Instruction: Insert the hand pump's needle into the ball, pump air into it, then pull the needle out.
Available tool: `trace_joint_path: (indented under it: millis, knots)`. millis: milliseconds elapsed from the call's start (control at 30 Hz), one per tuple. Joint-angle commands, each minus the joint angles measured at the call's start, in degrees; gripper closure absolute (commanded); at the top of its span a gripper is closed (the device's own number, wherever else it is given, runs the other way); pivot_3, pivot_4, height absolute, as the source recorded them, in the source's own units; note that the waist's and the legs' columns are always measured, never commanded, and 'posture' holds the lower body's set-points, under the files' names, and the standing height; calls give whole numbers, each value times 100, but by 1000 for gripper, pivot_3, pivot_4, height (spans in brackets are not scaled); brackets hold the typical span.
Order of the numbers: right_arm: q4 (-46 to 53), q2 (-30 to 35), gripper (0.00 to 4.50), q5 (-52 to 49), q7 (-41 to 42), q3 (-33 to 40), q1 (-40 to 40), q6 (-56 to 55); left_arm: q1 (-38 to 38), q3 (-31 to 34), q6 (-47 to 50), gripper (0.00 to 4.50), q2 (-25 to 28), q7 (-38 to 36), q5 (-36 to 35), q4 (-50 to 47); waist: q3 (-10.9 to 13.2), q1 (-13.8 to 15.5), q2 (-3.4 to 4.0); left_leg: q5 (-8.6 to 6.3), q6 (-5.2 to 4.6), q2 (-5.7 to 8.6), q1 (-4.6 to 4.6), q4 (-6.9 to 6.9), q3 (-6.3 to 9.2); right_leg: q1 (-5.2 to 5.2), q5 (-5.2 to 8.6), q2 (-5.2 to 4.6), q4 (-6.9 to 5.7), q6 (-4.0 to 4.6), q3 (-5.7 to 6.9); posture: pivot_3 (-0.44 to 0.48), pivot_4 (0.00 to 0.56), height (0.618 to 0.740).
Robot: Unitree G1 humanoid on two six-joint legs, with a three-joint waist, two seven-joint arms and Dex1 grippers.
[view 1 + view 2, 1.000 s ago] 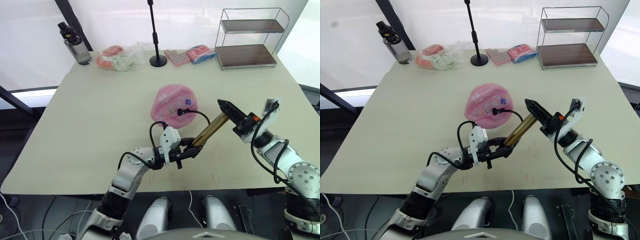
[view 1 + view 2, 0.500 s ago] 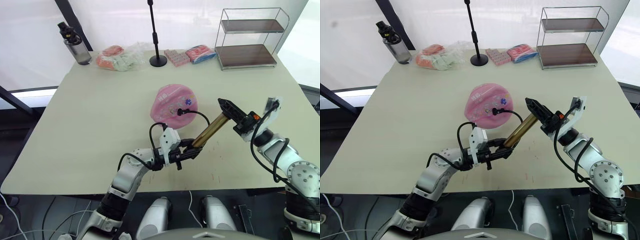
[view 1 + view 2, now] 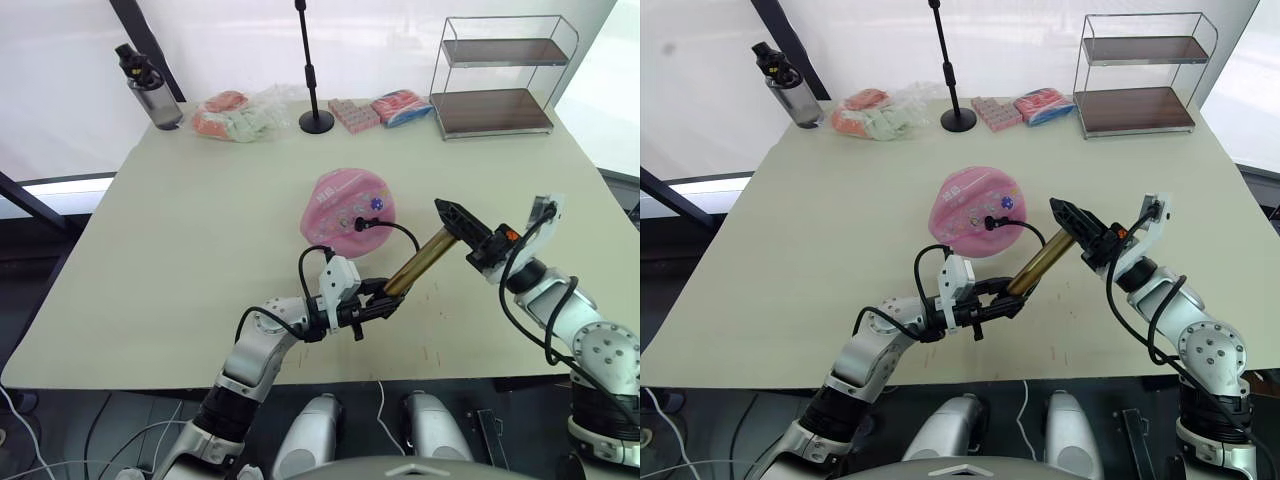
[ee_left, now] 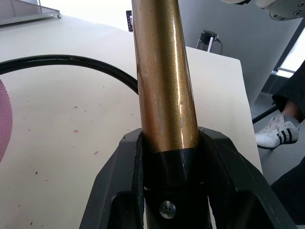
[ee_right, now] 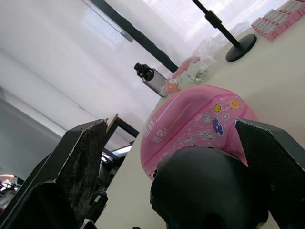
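Near the front edge of the pale beige surface (image 3: pixel 200 230), the left gripper (image 3: pixel 372 308) is clamping its jaws on the black lower end cap of the short gold-bronze metal hand pump (image 3: pixel 420 262), which is tilting up and rightward off the surface. At the pump's upper end, the black T-handle is sitting between the right gripper's (image 3: pixel 478 240) jaws, which are standing wide to either side of it in the right wrist view; whether they are touching it cannot be told. Behind the pump, the pink rubber ball (image 3: pixel 348 206) with small printed stickers is resting on the surface, and the thin black hose (image 3: pixel 395 228) is arcing from the pump to the ball's near face, where the needle's black fitting (image 3: pixel 359 225) is meeting the rubber.
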State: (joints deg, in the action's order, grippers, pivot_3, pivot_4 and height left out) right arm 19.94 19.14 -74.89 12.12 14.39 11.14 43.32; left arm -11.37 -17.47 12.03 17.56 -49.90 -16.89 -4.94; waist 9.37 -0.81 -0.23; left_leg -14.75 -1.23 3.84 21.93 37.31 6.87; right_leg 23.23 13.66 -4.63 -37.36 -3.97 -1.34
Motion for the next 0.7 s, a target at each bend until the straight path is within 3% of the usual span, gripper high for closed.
trace_joint_path:
  millis: [33,100,233,400,433,500,700]
  knots:
    - [153,7,0,-28,100,24,30,-65,1,23,-77,3320,-8,-19,19,-78,0,0,0,0,0,0,0,0,0,0,0,0,0,0,0,0,150,740]
    - [156,17,261,8,123,17,26,-59,3,20,-77,3320,-10,-17,20,-79,0,0,0,0,0,0,0,0,0,0,0,0,0,0,0,0,150,740]
    - [163,30,1712,145,161,4,13,-74,21,10,-74,3320,-10,-19,21,-94,0,1,0,0,0,0,1,0,0,1,0,0,0,0,0,0,150,740]
    - [138,19,1712,249,192,19,41,-85,24,11,-72,3320,-11,-16,25,-92,0,1,0,0,0,0,4,0,-1,5,0,0,-1,0,-1,0,150,740]
    - [125,10,2218,257,194,30,56,-89,24,12,-72,3320,-11,-15,24,-91,0,1,0,0,0,0,4,0,0,6,0,0,-1,0,-1,0,150,740]
    - [121,21,2641,290,225,29,61,-87,31,14,-70,3320,-11,-11,24,-93,0,1,0,0,0,0,4,0,-1,6,0,0,-1,0,-2,0,150,740]
    - [124,27,2643,371,274,15,54,-81,35,19,-74,3320,-4,-4,33,-75,0,1,0,0,0,0,4,0,-1,6,0,0,-1,0,-2,0,150,740]
